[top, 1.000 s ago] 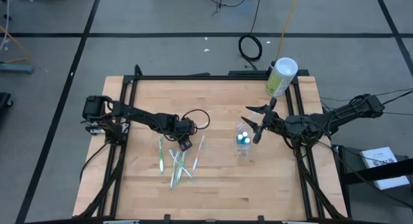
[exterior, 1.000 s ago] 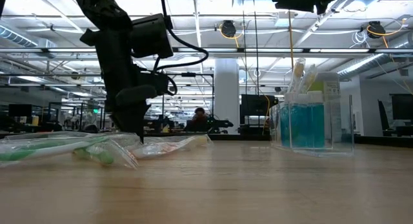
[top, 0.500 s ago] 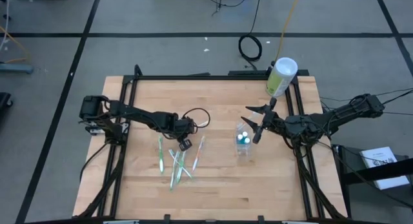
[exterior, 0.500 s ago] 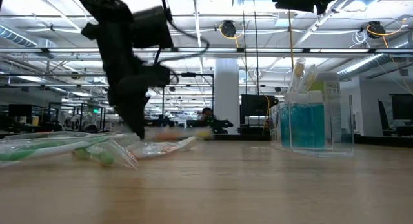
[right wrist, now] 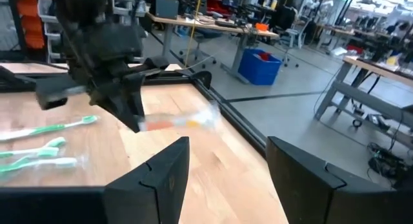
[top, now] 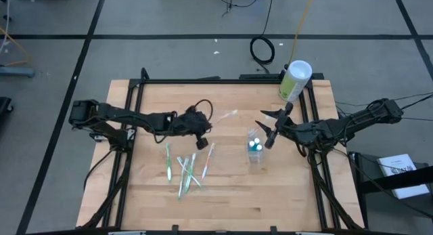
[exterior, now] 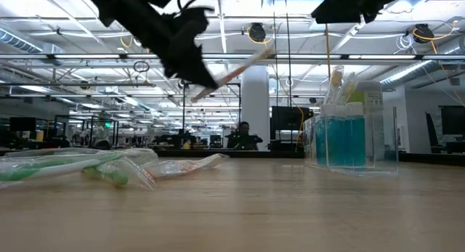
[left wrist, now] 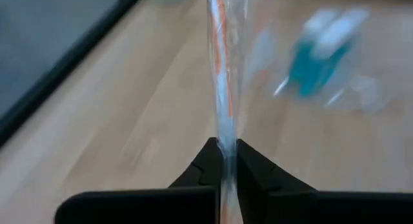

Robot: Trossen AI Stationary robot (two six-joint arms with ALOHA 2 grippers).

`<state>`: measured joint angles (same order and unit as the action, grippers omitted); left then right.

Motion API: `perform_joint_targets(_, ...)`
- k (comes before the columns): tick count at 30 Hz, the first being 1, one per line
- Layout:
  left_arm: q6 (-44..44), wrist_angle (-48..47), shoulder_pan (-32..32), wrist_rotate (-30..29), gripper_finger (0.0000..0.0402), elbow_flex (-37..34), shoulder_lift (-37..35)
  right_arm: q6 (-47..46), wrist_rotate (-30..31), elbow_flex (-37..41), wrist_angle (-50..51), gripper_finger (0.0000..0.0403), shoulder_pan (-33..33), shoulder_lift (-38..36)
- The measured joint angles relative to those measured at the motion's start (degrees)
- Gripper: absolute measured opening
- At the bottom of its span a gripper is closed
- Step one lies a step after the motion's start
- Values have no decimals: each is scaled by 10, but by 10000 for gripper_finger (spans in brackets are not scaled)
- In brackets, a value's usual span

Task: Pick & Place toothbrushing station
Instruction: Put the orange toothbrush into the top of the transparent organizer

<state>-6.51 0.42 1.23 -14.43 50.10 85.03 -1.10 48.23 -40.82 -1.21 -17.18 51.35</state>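
My left gripper (top: 201, 124) is shut on a clear-wrapped toothbrush with an orange stripe (top: 224, 116), up above the table; it also shows in the low view (exterior: 190, 59). Several green and white wrapped toothbrushes (top: 183, 168) and a pink one (top: 208, 158) lie flat on the wooden table. A small clear cup (top: 255, 146) with white-topped teal bottles stands on its base right of centre. My right gripper (top: 268, 126) hangs open and empty just beyond the cup, toward the table's right edge. My left gripper pinches the wrapped toothbrush near one end (left wrist: 224, 148) between its two fingers (left wrist: 208, 161). The brush runs on straight out beyond the fingertips, in line with them. It is lifted clear of the table, its free end (exterior: 256, 57) slanting up toward the cup's side.
A pale-green canister with a white lid (top: 295, 80) stands at the table's far right corner. A black frame (top: 203, 80) edges the table. A coiled cable (top: 262, 49) lies on the floor beyond. Bare wood lies along the near edge.
My left gripper has risen from the table beside the toothbrush pile and gone toward the far edge, tipping partway up. It carries one wrapped toothbrush, now lifted clear and pointing toward the cup. The other toothbrushes stay where they were.
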Motion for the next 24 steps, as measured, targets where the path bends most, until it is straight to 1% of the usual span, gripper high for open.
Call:
perform_joint_targets(3,50,95,7,49,6,-16,3,-2,0,0,0,196,6,0)
perform_joint_targets(6,84,181,18,84,14,-28,3,-8,0,0,4,196,12,0)
perform_joint_targets(10,99,266,31,149,11,-47,3,-14,-3,0,3,196,20,1)
perform_joint_targets(13,103,288,37,179,5,-50,9,-27,-9,0,2,196,25,10)
perform_joint_targets(17,103,308,36,194,17,-50,17,-17,-88,0,-29,202,43,38)
perform_joint_targets(20,104,306,31,194,12,-50,22,4,-136,0,-78,221,54,70)
perform_joint_targets(24,101,303,22,195,6,-50,32,34,-140,0,-150,249,62,107)
